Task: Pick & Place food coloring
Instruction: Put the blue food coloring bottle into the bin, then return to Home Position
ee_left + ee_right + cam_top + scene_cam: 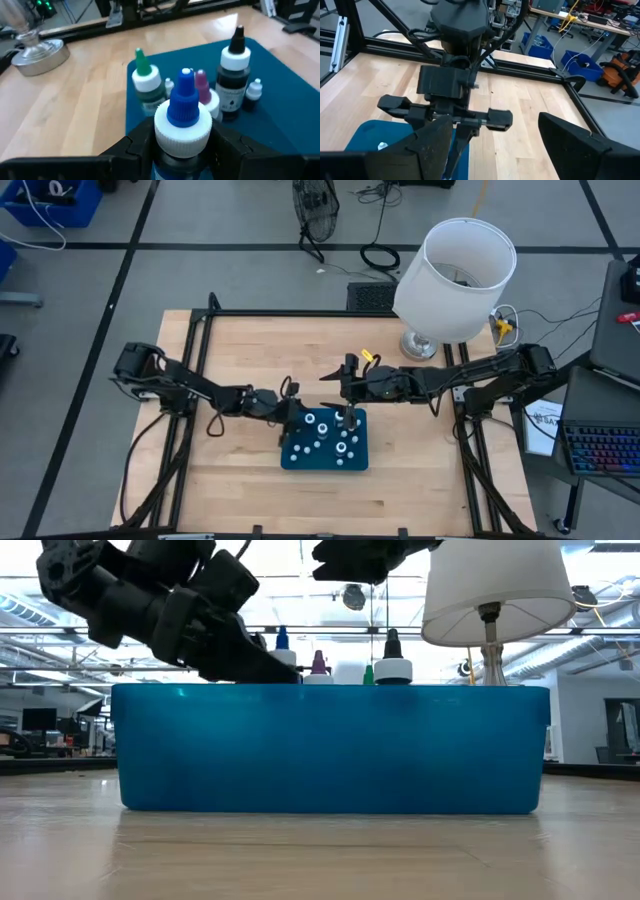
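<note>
Our left pincer (pixel 182 150) grips a blue-tipped food coloring bottle (pixel 183 117) by its white cap, just over the teal tray (pixel 358 458) at its left edge. We see the green-tipped bottle (pixel 145 82), the purple-tipped bottle (pixel 202 92) and the black-tipped bottle (pixel 233 75) standing upright in the tray on the tabletop (pixel 250 340). Our right pincer (pixel 492 145) hangs wide open over the tray's far edge.

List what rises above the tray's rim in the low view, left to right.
Left gripper → blue-tipped bottle → purple-tipped bottle → green tip → black-tipped bottle → lamp, all above the teal tray.
</note>
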Motion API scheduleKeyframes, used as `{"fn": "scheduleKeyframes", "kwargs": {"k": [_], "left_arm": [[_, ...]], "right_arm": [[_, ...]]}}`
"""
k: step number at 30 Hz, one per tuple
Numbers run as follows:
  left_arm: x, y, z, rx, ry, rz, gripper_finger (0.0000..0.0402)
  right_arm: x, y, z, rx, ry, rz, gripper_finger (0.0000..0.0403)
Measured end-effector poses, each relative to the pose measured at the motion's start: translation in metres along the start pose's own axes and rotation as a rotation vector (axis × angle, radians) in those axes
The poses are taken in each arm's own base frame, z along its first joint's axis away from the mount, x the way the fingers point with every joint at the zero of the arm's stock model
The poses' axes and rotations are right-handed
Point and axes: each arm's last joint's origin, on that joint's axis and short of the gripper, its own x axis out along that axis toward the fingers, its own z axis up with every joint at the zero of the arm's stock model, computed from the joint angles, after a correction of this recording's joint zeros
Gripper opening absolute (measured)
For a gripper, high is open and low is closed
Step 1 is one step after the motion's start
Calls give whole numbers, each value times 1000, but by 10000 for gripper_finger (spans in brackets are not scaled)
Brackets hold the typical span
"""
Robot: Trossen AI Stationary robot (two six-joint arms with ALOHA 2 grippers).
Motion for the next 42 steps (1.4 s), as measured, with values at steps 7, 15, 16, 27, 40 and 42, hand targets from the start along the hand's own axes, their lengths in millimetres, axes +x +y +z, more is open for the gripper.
{"fn": "scheduleKeyframes", "kwargs": {"k": [7,15,16,27,40,42], "left_arm": [[11,6,-13,-50,12,1,143],[19,10,-22,-80,-4,-27,143],[19,11,-25,-86,4,-26,143],[20,14,-25,-151,-5,7,217],[-12,20,20,-226,-128,-13,373],[-30,22,34,-191,-136,-10,360]], "right_arm": [[0,0,0,-14,-1,0,279],[0,0,0,-15,1,0,277],[0,0,0,-15,1,1,277],[0,0,0,-15,5,3,278],[-7,3,6,-13,-29,14,279],[-15,0,11,-9,-48,12,279]]}}
